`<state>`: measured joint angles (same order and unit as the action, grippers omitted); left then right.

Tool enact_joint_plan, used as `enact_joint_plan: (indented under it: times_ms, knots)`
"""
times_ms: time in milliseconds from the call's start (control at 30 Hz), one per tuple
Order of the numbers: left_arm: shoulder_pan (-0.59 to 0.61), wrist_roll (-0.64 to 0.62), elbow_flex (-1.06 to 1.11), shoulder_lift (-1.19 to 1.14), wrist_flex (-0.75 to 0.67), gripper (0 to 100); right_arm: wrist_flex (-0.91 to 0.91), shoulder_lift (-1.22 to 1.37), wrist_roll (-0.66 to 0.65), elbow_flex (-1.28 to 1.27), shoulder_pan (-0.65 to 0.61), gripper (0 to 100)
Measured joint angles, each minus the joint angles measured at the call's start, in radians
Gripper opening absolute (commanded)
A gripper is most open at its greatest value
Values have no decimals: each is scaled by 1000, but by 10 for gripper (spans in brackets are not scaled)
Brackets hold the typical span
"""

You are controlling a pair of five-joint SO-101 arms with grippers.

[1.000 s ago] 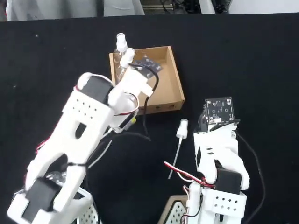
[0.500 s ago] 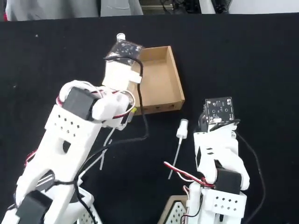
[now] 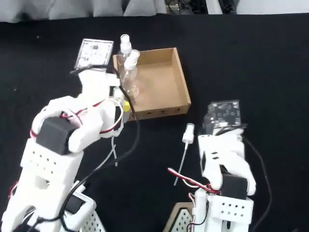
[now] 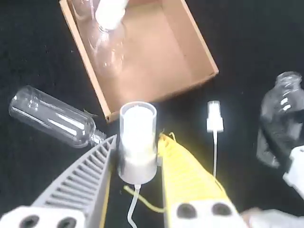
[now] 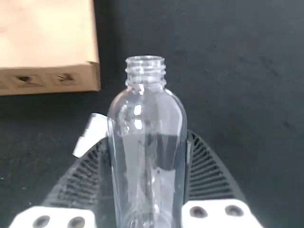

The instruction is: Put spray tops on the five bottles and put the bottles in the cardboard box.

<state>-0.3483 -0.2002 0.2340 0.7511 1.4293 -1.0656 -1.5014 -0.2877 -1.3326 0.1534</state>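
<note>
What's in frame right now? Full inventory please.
cardboard box: 1, brown, open, on the table
capped bottles: 2, clear with white spray tops, inside the box along one wall
lying bottle: 1, clear, uncapped, on its side on the table just outside the box
held bottle: 1, clear, uncapped, in the right gripper
loose spray top: 1, white, on the table between box and right arm
held spray top: 1, white, in the left gripper
table: 1, black
left gripper: 1, grey and yellow fingers
right gripper: 1, grey fingers

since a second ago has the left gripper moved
Yes. The left gripper, shut on a spray top, has moved up.
</note>
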Motion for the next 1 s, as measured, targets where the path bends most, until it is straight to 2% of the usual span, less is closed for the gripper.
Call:
enact_joint_plan:
  times_ms: [267, 667, 1000]
  knots:
    - [40, -86, 221, 224, -184, 29, 21, 0, 0, -8, -107, 77]
    - [167, -284, 575, 456, -546, 29, 46, 0, 0, -12, -221, 77]
    - [253, -402, 615, 517, -606, 29, 107, 0, 0, -41, -270, 78]
